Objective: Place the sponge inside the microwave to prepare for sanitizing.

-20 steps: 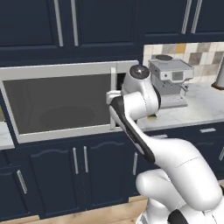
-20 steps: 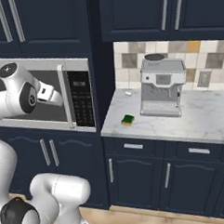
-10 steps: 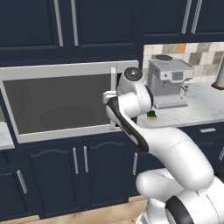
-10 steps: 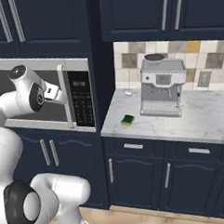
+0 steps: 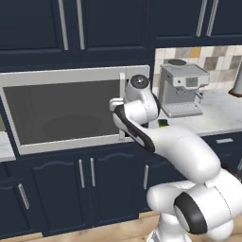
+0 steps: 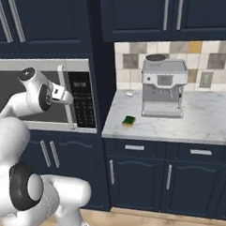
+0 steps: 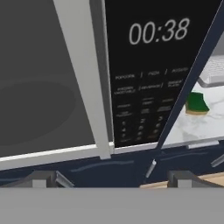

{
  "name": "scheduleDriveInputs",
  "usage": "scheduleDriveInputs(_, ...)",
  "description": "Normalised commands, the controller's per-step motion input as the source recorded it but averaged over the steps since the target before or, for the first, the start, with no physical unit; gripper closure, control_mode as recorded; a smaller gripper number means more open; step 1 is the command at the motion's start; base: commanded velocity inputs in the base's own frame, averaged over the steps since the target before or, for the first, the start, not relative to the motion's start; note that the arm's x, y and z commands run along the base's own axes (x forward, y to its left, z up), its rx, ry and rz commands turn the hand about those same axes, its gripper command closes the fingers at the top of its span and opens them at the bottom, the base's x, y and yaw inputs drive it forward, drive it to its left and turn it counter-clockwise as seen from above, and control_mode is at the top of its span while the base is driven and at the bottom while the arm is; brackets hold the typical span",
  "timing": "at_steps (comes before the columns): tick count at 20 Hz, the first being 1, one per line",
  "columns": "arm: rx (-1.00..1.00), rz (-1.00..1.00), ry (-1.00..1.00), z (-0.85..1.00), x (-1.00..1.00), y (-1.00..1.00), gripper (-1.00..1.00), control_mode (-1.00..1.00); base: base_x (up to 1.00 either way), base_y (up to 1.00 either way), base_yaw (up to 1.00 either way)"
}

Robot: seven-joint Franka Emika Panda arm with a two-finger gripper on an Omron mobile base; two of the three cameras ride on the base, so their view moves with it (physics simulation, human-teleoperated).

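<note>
1. Gripper (image 7: 112,177) sits nearest, its two dark finger tips spread wide apart with nothing between them; it holds nothing.
2. Change over the last second: the arm's wrist has swung across the microwave front toward the door's handle side. In the left base view the round wrist joint now sits closer to the vertical handle (image 5: 122,105), and in the right base view the hand points at the handle (image 6: 66,102) from just beside it.
3. Microwave (image 7: 78,87) faces the hand camera close up: grey door frame, dark glass with the turntable dimly visible behind it, black keypad panel (image 7: 148,74) showing a clock readout. Door looks shut in all views.
4. Meaning for the task, as a judgement: the step in hand is lining up on the handle to pull the door open; the sponge cannot go in until that is done, so the task is at an early stage.
5. Sponge (image 6: 129,120) lies untouched on the marble counter (image 6: 204,119), well apart from the gripper, green top up, near the counter's left front edge and just in front-left of the coffee machine (image 6: 162,86). Hand view catches it too, past the cabinet edge on the right.
6. Farther back: tiled backsplash (image 6: 192,59) and dark blue upper cabinets (image 6: 142,14).
</note>
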Motion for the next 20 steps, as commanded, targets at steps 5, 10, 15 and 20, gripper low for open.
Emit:
scheduleDriveInputs(5,0.00,0.01,0.00,-0.17,0.40,0.04,-1.00,-1.00,0.00,0.00,0.00)
scheduleDriveInputs(10,0.00,0.04,0.00,-0.21,0.43,0.02,-1.00,-1.00,0.00,0.00,0.00)
scheduleDriveInputs(15,-0.01,0.04,0.00,-0.21,0.44,0.07,-1.00,-1.00,0.00,0.00,0.00)
scheduleDriveInputs(20,0.00,0.03,0.00,-0.20,0.44,0.12,-1.00,-1.00,0.00,0.00,0.00)
